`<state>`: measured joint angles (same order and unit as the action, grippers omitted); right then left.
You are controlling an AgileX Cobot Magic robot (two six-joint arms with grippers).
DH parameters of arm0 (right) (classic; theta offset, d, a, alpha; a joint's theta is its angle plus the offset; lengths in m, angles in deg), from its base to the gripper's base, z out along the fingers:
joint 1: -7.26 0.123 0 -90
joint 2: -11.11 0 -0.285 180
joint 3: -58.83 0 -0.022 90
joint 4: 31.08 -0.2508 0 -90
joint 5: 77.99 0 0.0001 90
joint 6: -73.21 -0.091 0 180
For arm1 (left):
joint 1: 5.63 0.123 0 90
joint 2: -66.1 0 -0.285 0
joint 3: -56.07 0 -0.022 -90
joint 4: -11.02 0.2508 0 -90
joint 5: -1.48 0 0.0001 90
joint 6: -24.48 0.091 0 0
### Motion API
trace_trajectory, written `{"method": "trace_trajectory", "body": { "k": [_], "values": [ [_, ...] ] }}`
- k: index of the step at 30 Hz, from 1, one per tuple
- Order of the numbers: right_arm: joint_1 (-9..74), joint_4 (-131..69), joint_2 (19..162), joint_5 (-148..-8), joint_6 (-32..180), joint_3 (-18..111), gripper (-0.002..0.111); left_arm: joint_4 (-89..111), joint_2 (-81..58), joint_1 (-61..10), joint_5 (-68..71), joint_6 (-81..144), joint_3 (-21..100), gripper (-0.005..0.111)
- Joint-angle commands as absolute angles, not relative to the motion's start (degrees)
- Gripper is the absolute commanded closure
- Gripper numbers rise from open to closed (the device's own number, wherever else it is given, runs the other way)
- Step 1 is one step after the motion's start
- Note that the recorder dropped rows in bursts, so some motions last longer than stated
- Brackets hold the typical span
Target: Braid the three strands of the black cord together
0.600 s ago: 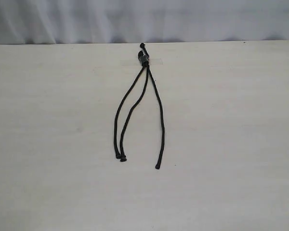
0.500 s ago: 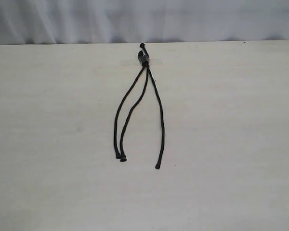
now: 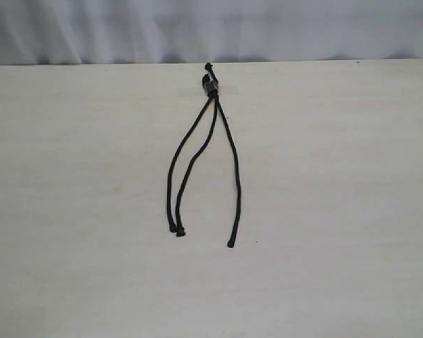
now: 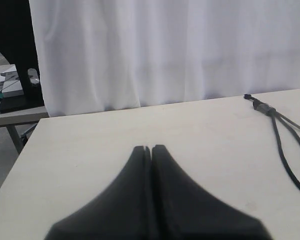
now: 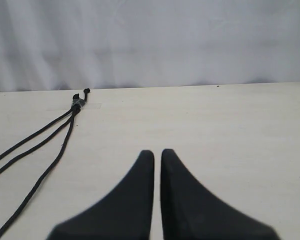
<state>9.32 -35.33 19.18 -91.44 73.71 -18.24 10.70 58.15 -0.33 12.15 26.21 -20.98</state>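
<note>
Nothing is braided yet: the cord point(image 3: 212, 90) lies upper middle of the frame, its three strands point(image 3: 235, 165) fanning uncrossed down the counter point(image 3: 352, 211), while my left end effector point(image 4: 148, 149) and right end effector point(image 5: 157, 153) are both closed, empty, clear of it.

Looks like a lab test setup: pale table point(image 3: 352, 211), white curtain point(image 3: 282, 28) hung right behind it, cluttered desk point(image 4: 12, 107) off beside it
</note>
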Motion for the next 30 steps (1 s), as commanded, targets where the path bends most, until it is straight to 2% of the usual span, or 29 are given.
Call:
{"method": "trace_trajectory", "body": {
  "k": [1,13,17,23,28,30],
  "values": [
    [9.4,-34.9,18.9,-91.6,73.6,-18.4,0.104,10.3,58.3,-0.3,11.4,26.4,-21.2,0.107],
    [9.4,-34.9,18.9,-88.1,73.6,-18.4,0.104,10.3,58.3,-0.3,10.3,26.4,-21.2,0.107],
    [9.4,-34.9,18.9,-78.6,73.6,-18.4,0.104,10.3,58.3,-0.3,-5.2,25.6,-21.2,0.107],
    [9.4,-34.9,18.9,-50.2,73.8,-18.4,0.104,10.2,58.3,-0.3,-34.9,8.1,-21.2,0.107],
    [9.4,-34.9,18.9,-27.4,71.6,-18.4,0.104,12.3,58.3,-0.3,-53.8,2.7,-21.2,0.107],
    [9.4,-34.9,18.9,-24.7,66.3,-18.4,0.104,14.6,58.3,-0.3,-56.6,2.0,-21.2,0.107]
  ]
}}
